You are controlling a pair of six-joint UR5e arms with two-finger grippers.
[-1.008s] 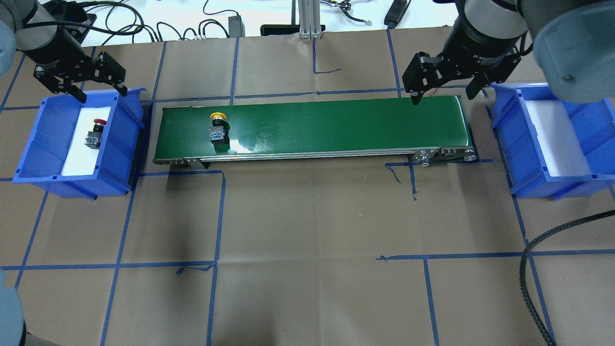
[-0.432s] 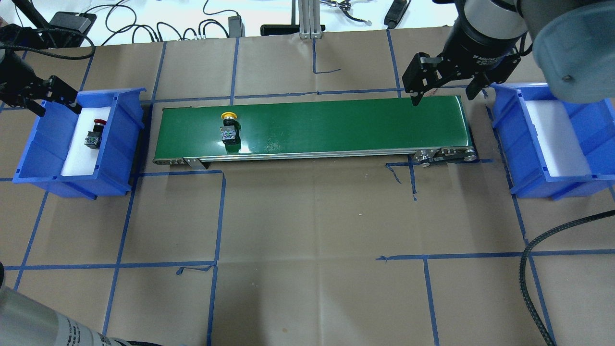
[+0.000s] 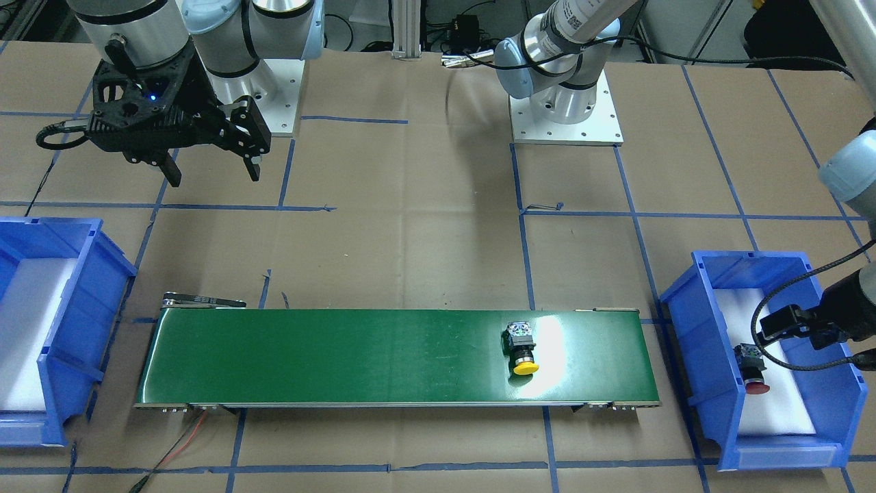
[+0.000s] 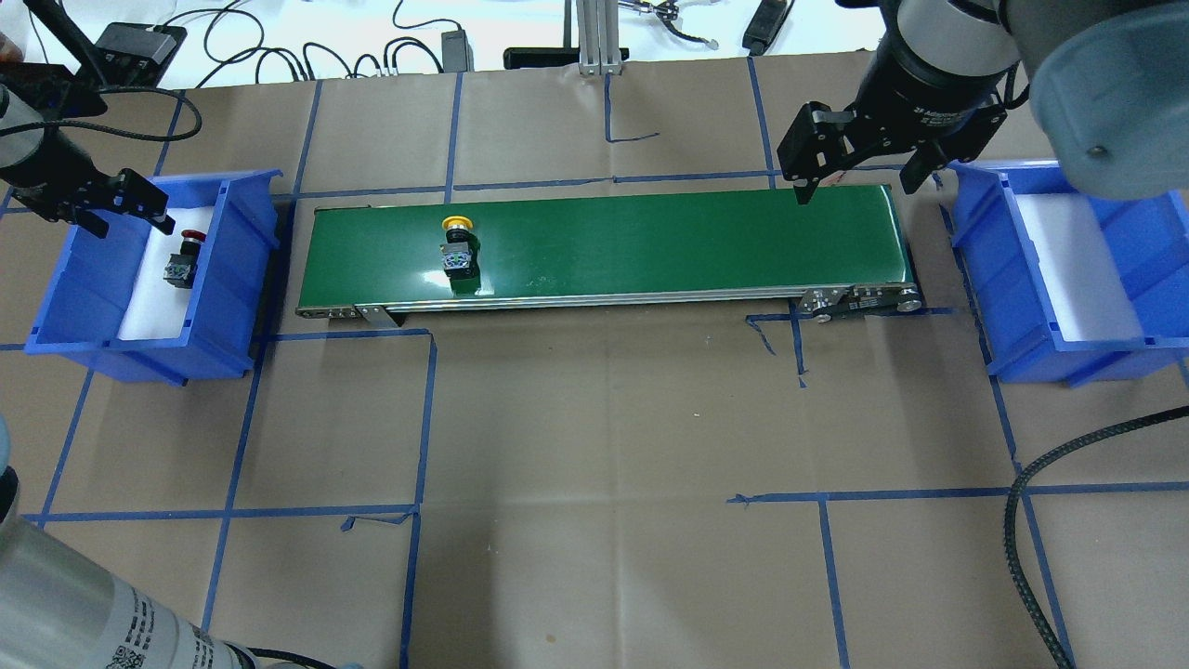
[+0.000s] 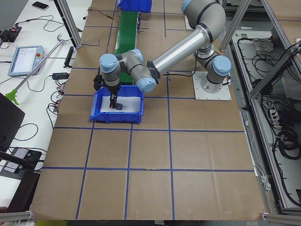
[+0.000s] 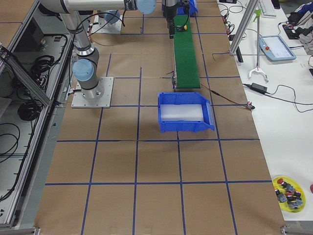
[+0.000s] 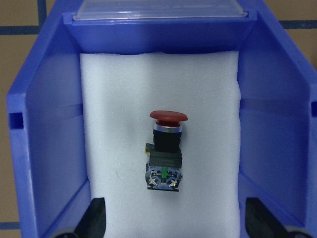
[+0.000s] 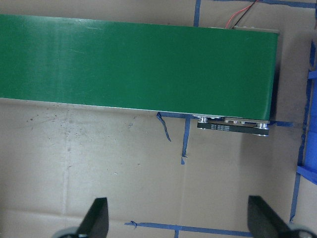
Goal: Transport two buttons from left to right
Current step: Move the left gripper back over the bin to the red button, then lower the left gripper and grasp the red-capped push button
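Red button [image 7: 166, 144] mid-frame above wide-open, empty left gripper [image 7: 176, 223], yellow button [image 4: 458, 249] well left of open, empty right gripper [image 4: 859, 186]

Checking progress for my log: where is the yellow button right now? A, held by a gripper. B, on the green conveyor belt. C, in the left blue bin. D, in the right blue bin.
B: the yellow button lies on the green conveyor belt.

Button [image 4: 458, 247] on conveyor [image 4: 650, 242], second button [image 4: 181, 261] in left bin [image 4: 240, 279], fingers [image 7: 95, 218] seemingly above
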